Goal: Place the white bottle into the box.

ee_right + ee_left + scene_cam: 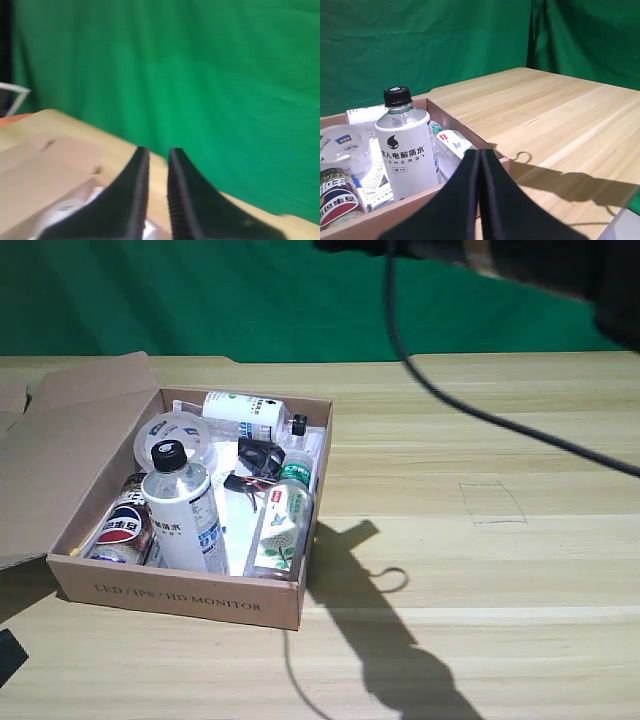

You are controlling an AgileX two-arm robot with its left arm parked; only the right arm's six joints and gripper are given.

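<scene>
The cardboard box point(180, 598) sits nearest the exterior camera, its front wall printed "LED / IPS / HD MONITOR", on the wooden table point(480, 570) towards the exterior view's left. Its flap lid point(60, 455) is folded open to the exterior view's left.

The white bottle point(183, 508) stands upright inside the box, near the front wall, black cap up, its white label with dark text facing out. Just beside it on the exterior view's left lies a Pepsi can point(122, 525). Behind it rests a roll of clear tape point(175, 440). On its other side a slim green-capped bottle with a floral label point(283, 520) lies along the box's wall on the exterior view's right. At the back wall a smaller white-labelled bottle point(245, 415) lies on its side. Between these are some black parts with red wires point(258, 465).

The right gripper point(156, 155) is up high, away from the open flap; in the right wrist view its two black fingers stand close together with only a narrow gap, holding nothing. A black cable point(470, 405) crosses the table in the exterior view, and a dark shadow lies on the table beside the box.
</scene>
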